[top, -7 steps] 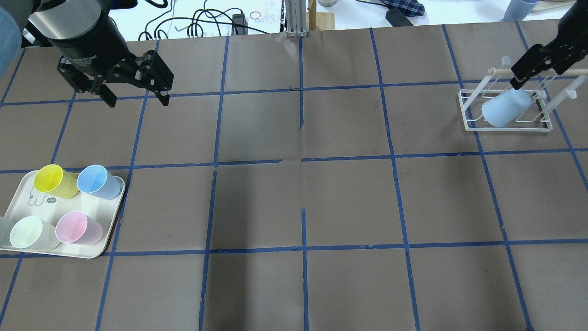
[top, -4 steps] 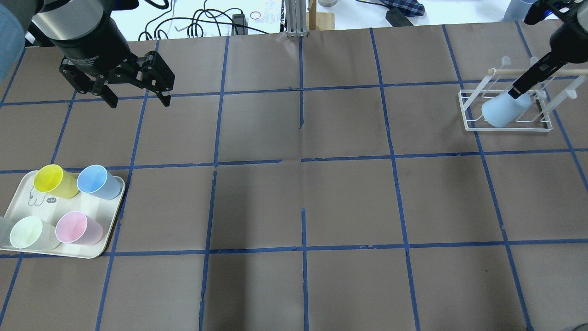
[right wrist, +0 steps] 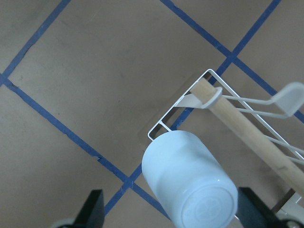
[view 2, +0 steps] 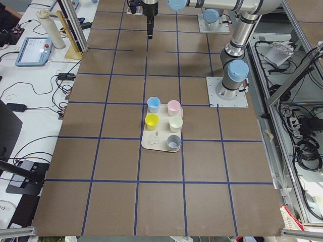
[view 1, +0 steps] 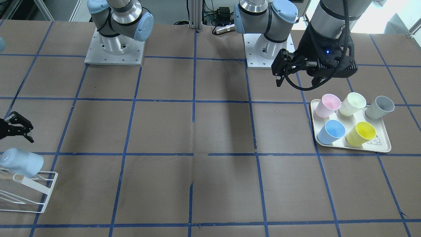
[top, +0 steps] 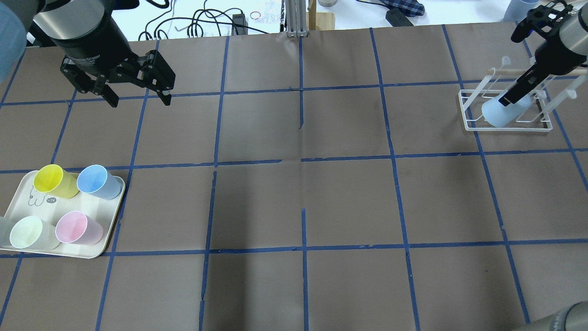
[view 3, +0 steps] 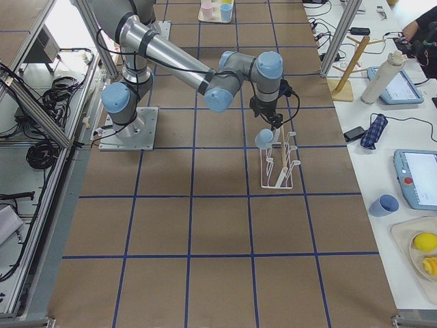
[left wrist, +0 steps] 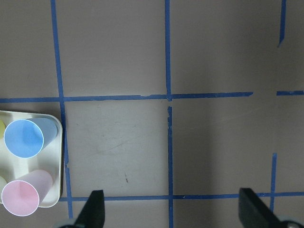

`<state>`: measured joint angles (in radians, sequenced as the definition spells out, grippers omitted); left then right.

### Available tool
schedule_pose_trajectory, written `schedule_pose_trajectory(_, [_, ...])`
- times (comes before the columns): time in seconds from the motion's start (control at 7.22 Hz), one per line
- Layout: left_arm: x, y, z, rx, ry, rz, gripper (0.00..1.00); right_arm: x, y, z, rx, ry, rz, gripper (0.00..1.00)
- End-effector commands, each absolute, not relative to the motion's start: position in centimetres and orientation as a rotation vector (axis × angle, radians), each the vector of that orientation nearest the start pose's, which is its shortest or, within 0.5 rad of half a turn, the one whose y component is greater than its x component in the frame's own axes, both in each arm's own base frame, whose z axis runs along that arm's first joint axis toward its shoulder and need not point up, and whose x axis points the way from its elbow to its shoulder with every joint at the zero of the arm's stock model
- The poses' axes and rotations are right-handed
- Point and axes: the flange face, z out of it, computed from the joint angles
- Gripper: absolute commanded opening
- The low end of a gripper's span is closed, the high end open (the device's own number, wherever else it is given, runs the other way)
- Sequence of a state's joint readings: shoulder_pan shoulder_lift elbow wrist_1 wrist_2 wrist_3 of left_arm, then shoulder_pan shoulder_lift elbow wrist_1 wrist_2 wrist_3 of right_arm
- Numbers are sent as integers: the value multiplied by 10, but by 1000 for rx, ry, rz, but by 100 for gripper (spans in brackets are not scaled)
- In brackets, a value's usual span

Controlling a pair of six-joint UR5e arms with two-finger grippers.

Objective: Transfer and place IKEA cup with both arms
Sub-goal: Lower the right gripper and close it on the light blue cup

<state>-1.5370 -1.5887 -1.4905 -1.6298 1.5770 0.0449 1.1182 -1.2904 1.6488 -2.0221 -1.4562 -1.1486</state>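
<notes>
The IKEA cup (top: 498, 115) is pale grey-blue and hangs tilted, base up, on the white wire rack (top: 468, 125) at the table's far right. It also shows in the front view (view 1: 21, 163) and the right wrist view (right wrist: 190, 183). My right gripper (top: 510, 97) is open just above the cup and apart from it; in the right wrist view (right wrist: 173, 213) the fingertips (right wrist: 95, 209) stand wide on either side. My left gripper (top: 139, 101) is open and empty above the table's far left, beyond the tray; the left wrist view (left wrist: 173, 213) shows bare table between its fingertips.
A cream tray (top: 112, 220) at the near left holds a yellow cup (top: 50, 180), a deeper blue cup (top: 96, 181), a pink cup (top: 76, 227) and a pale green cup (top: 30, 232); a grey cup (view 1: 380, 107) stands at its end. The rack has a wooden dowel (right wrist: 237, 118).
My right wrist has turned and its gripper now stands over the cup's base. The cup stays on the rack. The left gripper has barely moved.
</notes>
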Motion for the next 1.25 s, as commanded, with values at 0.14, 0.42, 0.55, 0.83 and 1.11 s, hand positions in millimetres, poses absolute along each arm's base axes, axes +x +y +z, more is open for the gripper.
schedule_pose_trajectory(0.14, [-116, -503, 512, 17, 3135, -4, 100, -156, -602, 317, -1012, 2933, -222, 100])
schedule_pose_trajectory(0.42, [-116, -503, 511, 17, 3135, -2, 100, -158, -610, 300, -1005, 2914, -254, 100])
schedule_pose_trajectory(0.55, [-116, -502, 511, 14, 3137, 3, 100, -158, -611, 299, -1004, 2913, -256, 100])
schedule_pose_trajectory(0.83, [-116, -501, 511, 14, 3137, 0, 100, -159, -614, 289, -1000, 2909, -250, 95])
schedule_pose_trajectory(1.11, [-116, -499, 511, 17, 3137, 0, 100, -160, -614, 289, -998, 2911, -249, 71])
